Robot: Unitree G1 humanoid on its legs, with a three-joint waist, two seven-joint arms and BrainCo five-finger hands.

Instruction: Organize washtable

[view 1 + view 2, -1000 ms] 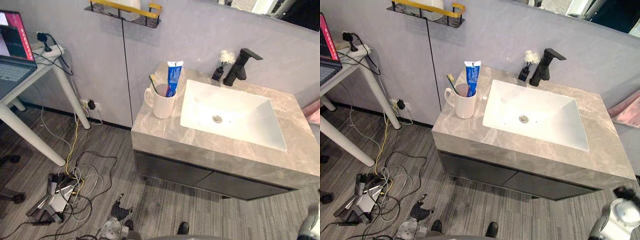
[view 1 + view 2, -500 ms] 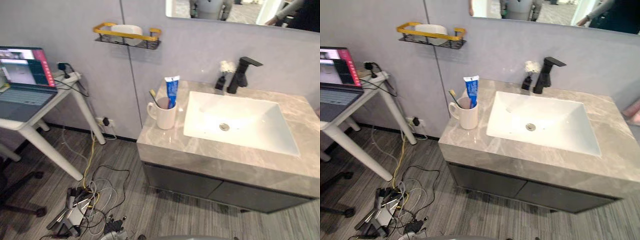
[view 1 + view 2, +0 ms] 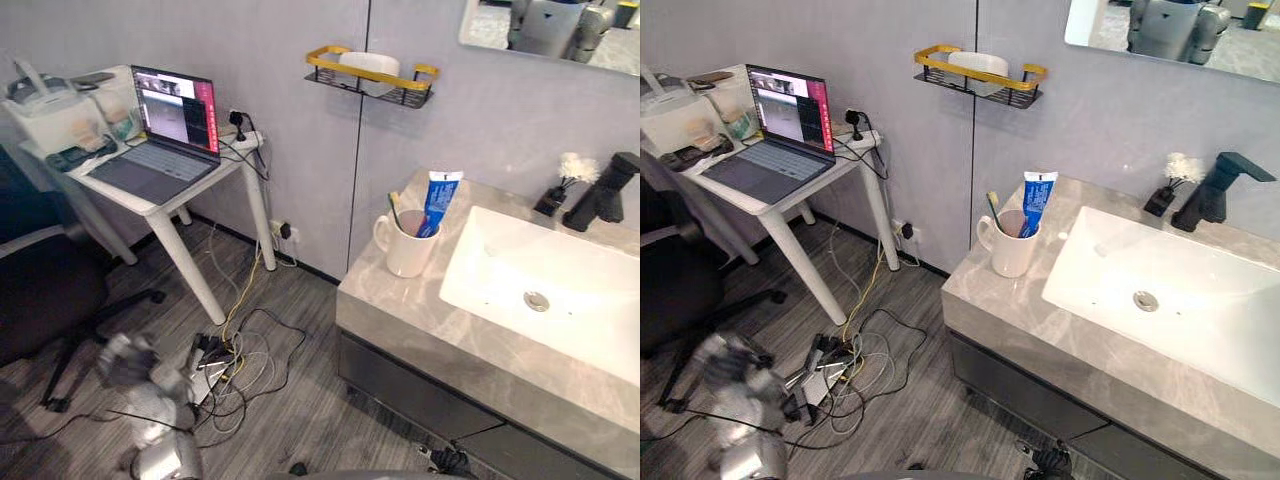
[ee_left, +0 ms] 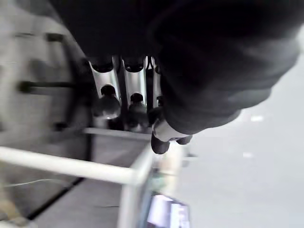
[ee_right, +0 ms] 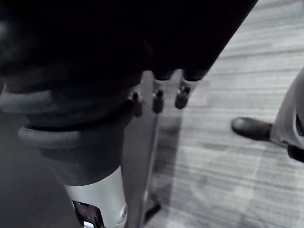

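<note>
Left hand (image 4: 135, 90) hangs over the floor (image 5: 213, 180), blurred, its fingers relaxed and empty. Right hand (image 5: 183, 95) hangs loose too, holding nothing. On the worktop (image 3: 1010, 300), the mug (image 3: 1008, 255) holds a toothbrush (image 3: 991, 210) and toothpaste (image 3: 1036, 200), left of the sink (image 3: 1200, 270), which is cut off at the edge.

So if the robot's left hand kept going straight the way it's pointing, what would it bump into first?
Probably the white table leg. In the left wrist view the left hand points at that bar, which crosses beyond the fingertips. How far off it is, I can't tell.
</note>
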